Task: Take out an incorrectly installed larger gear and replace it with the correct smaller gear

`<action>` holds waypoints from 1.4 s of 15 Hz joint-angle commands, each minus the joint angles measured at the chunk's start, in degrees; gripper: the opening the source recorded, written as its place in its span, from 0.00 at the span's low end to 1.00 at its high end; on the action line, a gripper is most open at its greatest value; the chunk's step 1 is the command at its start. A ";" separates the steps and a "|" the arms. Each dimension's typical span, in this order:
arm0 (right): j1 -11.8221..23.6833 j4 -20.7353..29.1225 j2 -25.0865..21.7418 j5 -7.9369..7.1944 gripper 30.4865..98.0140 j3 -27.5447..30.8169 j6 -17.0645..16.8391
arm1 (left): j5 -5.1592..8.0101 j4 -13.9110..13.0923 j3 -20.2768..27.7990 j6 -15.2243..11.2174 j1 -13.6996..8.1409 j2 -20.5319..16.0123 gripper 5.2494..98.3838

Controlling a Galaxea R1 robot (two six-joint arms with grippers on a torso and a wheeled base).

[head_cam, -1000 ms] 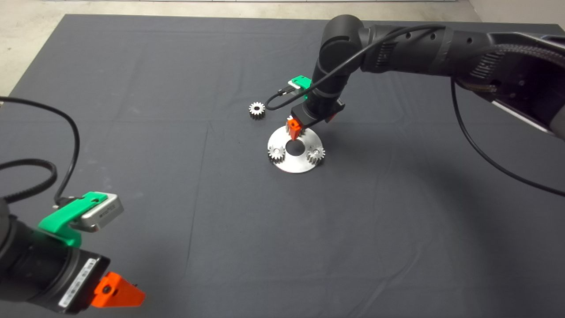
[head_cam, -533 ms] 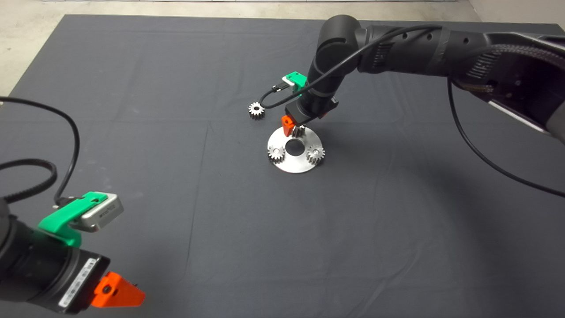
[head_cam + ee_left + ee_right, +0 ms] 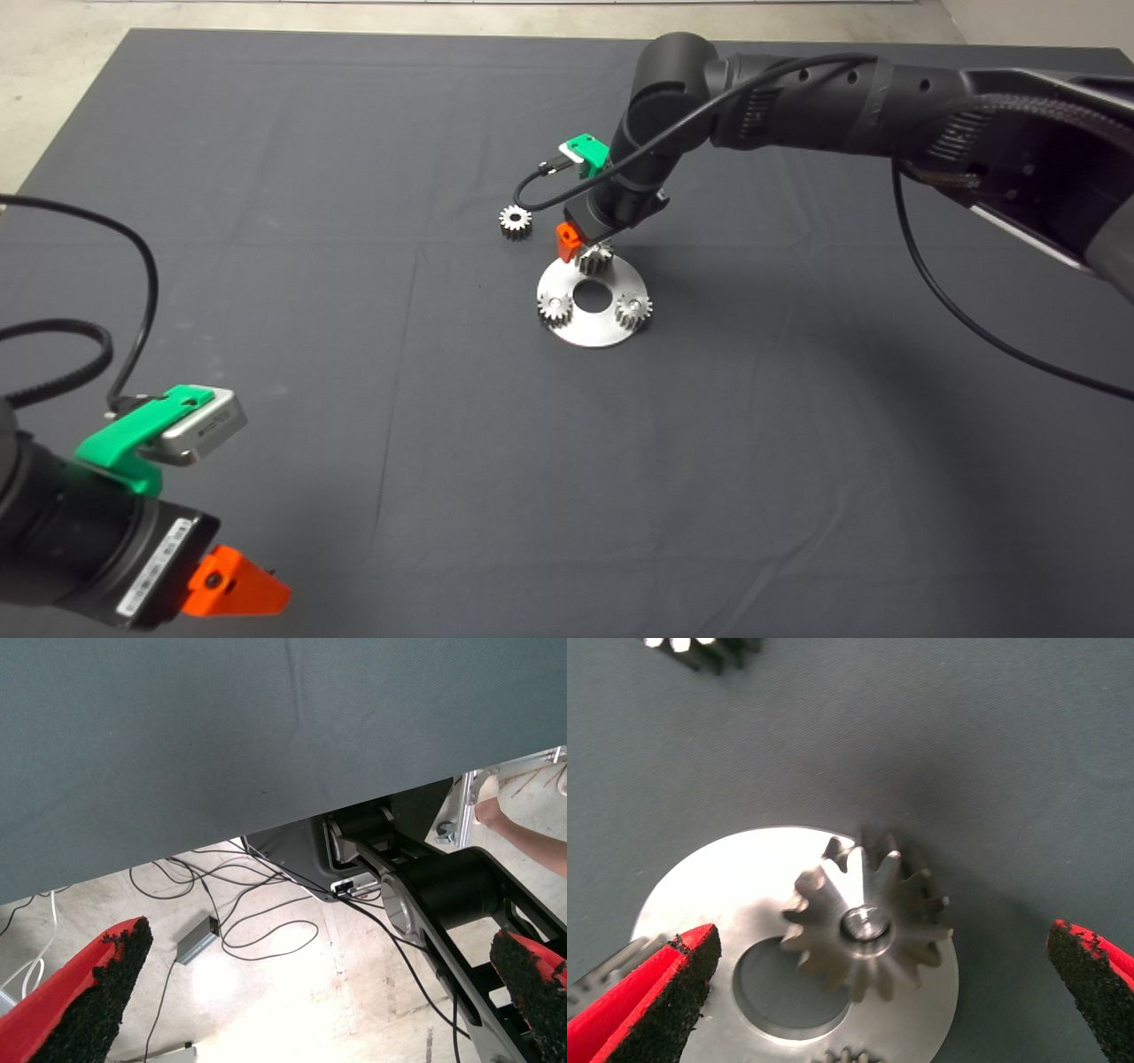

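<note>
The table's dark mat (image 3: 354,354) fills most of the head view. Near its middle lies a round silver plate (image 3: 592,332) with a large centre hole. The right arm (image 3: 797,97) reaches in over it, and the right pincer (image 3: 580,241) hangs just above the plate's far edge, its fingers (image 3: 656,1001) spread wide apart and holding nothing. Between and below them, in the right wrist view, the larger gear (image 3: 868,921) sits upright on the plate over a shiny pin, its slanted teeth clear of both pads. Two small gears with pins (image 3: 554,307) stand on the plate's near side, one at each side of the hole. The smaller gear (image 3: 515,220) lies flat on the mat, off the plate and just beside the right pincer. The left pincer (image 3: 232,587) waits at the lower left edge, its fingers (image 3: 89,1001) apart and empty over the floor beyond the mat.
</note>
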 commanded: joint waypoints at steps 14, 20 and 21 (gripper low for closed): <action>0.50 -4.23 1.42 3.96 1.00 -2.26 -0.16 | 0.11 -0.90 0.90 -0.18 -0.56 -0.25 1.00; 0.06 -5.90 1.42 3.43 1.00 -2.24 -0.25 | 0.11 -0.90 0.90 -0.18 -0.56 -0.27 1.00; 0.06 -5.90 1.42 3.43 1.00 -2.18 -0.25 | 0.11 -0.90 0.90 -0.18 -0.56 -0.34 1.00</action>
